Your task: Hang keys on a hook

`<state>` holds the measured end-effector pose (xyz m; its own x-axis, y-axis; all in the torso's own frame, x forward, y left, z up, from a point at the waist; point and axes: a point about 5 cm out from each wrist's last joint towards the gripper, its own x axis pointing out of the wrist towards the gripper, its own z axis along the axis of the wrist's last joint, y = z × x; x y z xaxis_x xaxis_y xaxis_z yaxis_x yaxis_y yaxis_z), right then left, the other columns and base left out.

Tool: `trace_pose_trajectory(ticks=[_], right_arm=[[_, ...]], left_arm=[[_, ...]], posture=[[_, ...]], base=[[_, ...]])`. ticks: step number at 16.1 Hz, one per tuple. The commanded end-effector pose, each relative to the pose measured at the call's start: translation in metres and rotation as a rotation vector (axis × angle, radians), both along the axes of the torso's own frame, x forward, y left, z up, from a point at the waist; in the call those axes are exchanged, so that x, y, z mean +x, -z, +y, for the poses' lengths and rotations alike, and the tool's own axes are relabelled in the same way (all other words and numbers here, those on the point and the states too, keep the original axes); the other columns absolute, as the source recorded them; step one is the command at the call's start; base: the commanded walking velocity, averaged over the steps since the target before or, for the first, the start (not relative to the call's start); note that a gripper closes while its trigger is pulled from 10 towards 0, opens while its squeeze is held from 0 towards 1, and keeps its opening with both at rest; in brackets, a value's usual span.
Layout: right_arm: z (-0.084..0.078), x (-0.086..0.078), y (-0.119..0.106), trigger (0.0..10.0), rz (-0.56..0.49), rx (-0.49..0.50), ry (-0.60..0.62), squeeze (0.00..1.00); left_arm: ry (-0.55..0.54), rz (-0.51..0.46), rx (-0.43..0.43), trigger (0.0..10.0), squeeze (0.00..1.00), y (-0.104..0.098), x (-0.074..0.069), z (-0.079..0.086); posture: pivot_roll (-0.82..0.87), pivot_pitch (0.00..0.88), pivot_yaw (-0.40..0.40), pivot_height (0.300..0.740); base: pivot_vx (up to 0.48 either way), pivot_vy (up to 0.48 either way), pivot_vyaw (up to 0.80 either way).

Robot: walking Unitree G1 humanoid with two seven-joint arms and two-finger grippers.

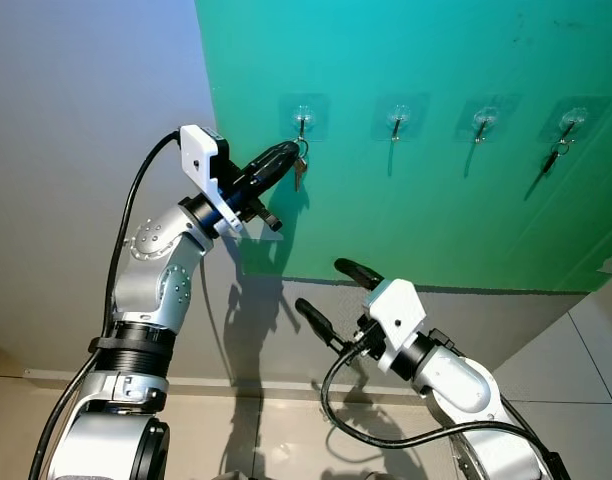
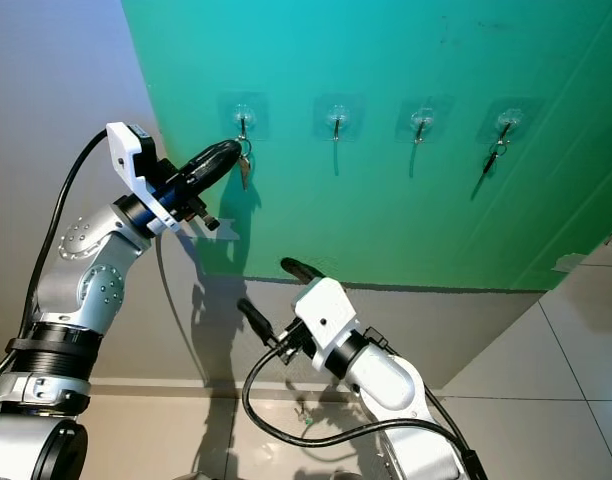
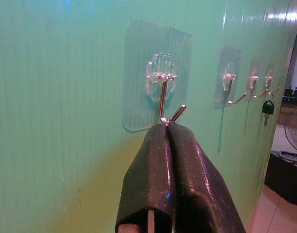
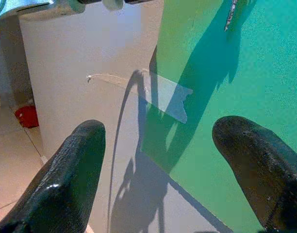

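Observation:
A row of clear stick-on hooks runs along a green wall panel. My left gripper is raised to the leftmost hook, with its fingers pressed shut right under the hook's bend. A small bunch of keys dangles at the fingertips, just below that hook. Whether its ring is over the hook, I cannot tell. My right gripper hangs lower, in front of the panel's bottom edge, open and holding nothing.
Three more hooks follow to the right; the far right one carries a black key. A white wall lies left of the panel and a tiled floor below. Clear tape holds the panel's corner.

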<state>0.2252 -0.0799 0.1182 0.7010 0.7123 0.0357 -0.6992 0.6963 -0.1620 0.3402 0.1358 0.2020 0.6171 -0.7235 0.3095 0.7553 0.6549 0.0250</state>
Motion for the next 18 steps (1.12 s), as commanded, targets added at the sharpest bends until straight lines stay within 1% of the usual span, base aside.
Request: trace_pose_trajectory(ticks=[1, 2, 3, 6, 9, 10, 12, 13, 14, 15, 16, 17, 18], right_arm=[[-0.002, 0.002, -0.007, 10.0, -0.028, 0.015, 0.007, 0.0], [-0.002, 0.002, -0.007, 10.0, -0.029, 0.014, 0.007, 0.0], [-0.002, 0.003, -0.007, 10.0, -0.032, 0.016, 0.008, 0.0], [-0.002, 0.003, -0.007, 10.0, -0.033, 0.016, 0.007, 0.0], [-0.002, 0.003, -0.007, 10.0, -0.034, 0.014, 0.009, 0.0], [-0.002, 0.003, -0.007, 10.0, -0.035, 0.015, 0.013, 0.0], [-0.005, 0.001, -0.006, 10.0, -0.029, 0.037, 0.043, 0.0], [-0.008, 0.0, -0.004, 10.0, -0.022, 0.042, 0.07, 0.0], [-0.01, -0.001, -0.001, 10.0, -0.017, 0.037, 0.09, 0.0], [-0.012, -0.001, 0.001, 10.0, -0.013, 0.033, 0.103, 0.0], [-0.013, -0.001, 0.002, 10.0, 0.002, 0.039, 0.115, 0.0], [-0.017, 0.001, 0.009, 10.0, 0.038, 0.037, 0.149, 0.0], [-0.02, 0.001, 0.014, 10.0, 0.061, 0.031, 0.168, 0.0]], left_arm=[[-0.015, 0.059, 0.043, 10.0, 0.0, 0.012, 0.002, 0.003], [-0.031, 0.066, 0.043, 10.0, 0.2, 0.012, 0.003, 0.004], [-0.038, 0.08, 0.036, 10.0, 1.0, 0.011, 0.005, 0.007], [-0.038, 0.083, 0.018, 10.0, 1.0, 0.01, 0.005, 0.009], [-0.052, 0.082, 0.005, 10.0, 1.0, 0.011, 0.001, 0.014], [-0.062, 0.082, 0.003, 10.0, 1.0, 0.012, -0.002, 0.016], [-0.104, 0.066, 0.012, 10.0, 1.0, 0.02, -0.017, 0.019], [-0.114, 0.059, 0.008, 10.0, 0.31, 0.025, -0.031, 0.018], [-0.1, 0.075, 0.007, 10.0, 0.0, 0.031, -0.046, 0.014], [-0.09, 0.094, 0.02, 10.0, 0.0, 0.037, -0.056, 0.011], [-0.088, 0.108, 0.034, 10.0, 0.0, 0.042, -0.062, 0.01], [-0.109, 0.161, 0.108, 10.0, 0.0, 0.066, -0.08, 0.01], [-0.128, 0.217, 0.197, 10.0, 0.0, 0.087, -0.092, 0.011]], posture=[[-0.1, 0.013, 0.02, 0.74], [-0.1, 0.013, 0.02, 0.74], [-0.09, 0.012, 0.019, 0.74], [-0.1, 0.011, 0.019, 0.74], [-0.1, 0.008, 0.022, 0.74], [-0.1, 0.007, 0.025, 0.74], [-0.1, 0.004, 0.028, 0.74], [-0.1, 0.0, 0.033, 0.74], [-0.1, 0.0, 0.034, 0.74], [-0.1, 0.0, 0.034, 0.74], [-0.09, 0.0, 0.031, 0.74], [-0.09, 0.0, 0.025, 0.74], [-0.08, 0.0, 0.018, 0.74]], base=[[0.0, 0.0, 0.0], [0.0, 0.0, 0.0], [0.0, 0.0, 0.0], [0.0, 0.0, 0.0], [0.0, 0.0, 0.0], [0.0, 0.0, 0.0], [0.0, 0.0, 0.0], [0.0, 0.0, 0.0], [0.0, 0.0, 0.0], [0.0, 0.0, 0.0], [0.0, 0.0, 0.0], [0.0, 0.0, 0.0], [0.0, 0.0, 0.0]])
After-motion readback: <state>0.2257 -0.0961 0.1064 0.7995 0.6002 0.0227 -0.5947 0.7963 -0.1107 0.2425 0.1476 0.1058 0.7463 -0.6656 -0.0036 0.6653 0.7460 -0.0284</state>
